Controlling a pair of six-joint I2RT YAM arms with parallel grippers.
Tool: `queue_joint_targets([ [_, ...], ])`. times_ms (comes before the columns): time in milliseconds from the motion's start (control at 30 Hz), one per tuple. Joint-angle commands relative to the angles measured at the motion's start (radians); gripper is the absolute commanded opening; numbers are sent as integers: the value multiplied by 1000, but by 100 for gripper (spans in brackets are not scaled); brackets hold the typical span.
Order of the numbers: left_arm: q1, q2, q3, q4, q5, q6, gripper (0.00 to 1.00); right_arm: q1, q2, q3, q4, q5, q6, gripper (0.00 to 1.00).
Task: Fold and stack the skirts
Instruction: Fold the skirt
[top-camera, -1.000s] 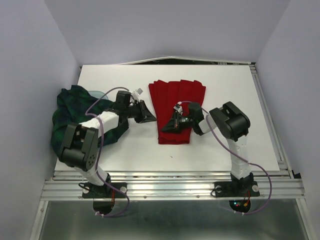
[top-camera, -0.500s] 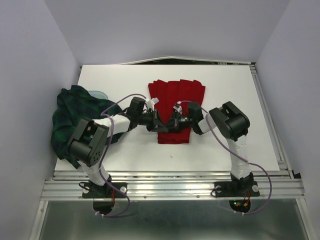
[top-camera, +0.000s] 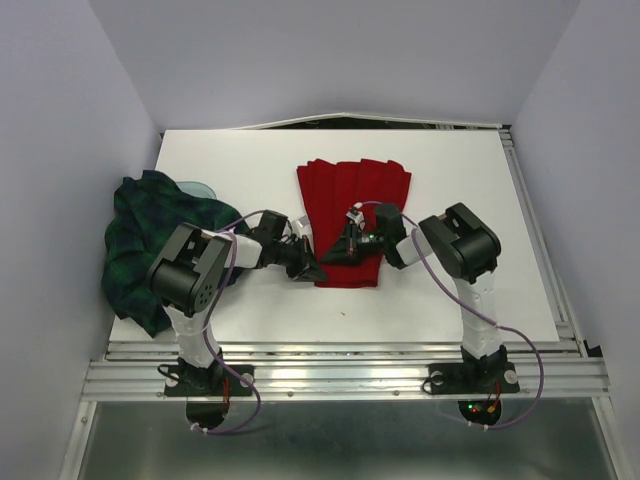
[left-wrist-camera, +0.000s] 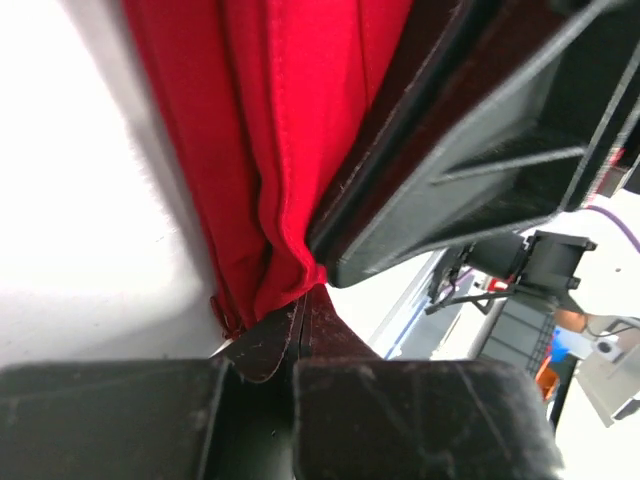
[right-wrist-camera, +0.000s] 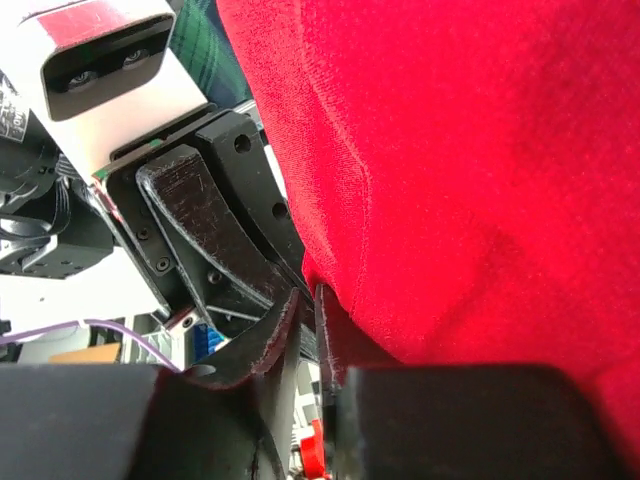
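The red skirt (top-camera: 355, 200) lies folded on the white table (top-camera: 460, 290), pleats running away from me. It shows in the left wrist view (left-wrist-camera: 290, 120) and the right wrist view (right-wrist-camera: 480, 150). My left gripper (top-camera: 308, 268) is at its near left corner, jaws shut with bunched red cloth at the tips (left-wrist-camera: 300, 300). My right gripper (top-camera: 335, 252) is just beside it on the skirt's left edge, jaws slightly open at the cloth's edge (right-wrist-camera: 308, 292). The green and navy plaid skirt (top-camera: 150, 240) lies crumpled at the table's left edge.
The two grippers are almost touching; the left gripper's black body (right-wrist-camera: 215, 230) fills part of the right wrist view. The left arm reaches over the plaid skirt. Grey walls enclose the table on three sides, and a metal rail (top-camera: 340, 350) runs along the near edge.
My left gripper has swung from left of the red skirt in to its near left corner and shut there. The right gripper has stayed where it was.
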Motion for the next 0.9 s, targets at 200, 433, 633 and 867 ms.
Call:
queue_joint_targets([
  [200,20,28,-17,-30,-107,-5,0,-102,-200,111,-473,3,-284,75],
  [433,20,46,-14,-18,-108,-8,0,-102,-336,53,-749,-85,-425,56],
  [633,18,65,8,-29,-110,-4,0,-102,-190,-103,-717,-119,-441,37],
  [867,23,49,-1,-30,-118,-2,0,-162,29,-77,-797,-59,-551,27],
])
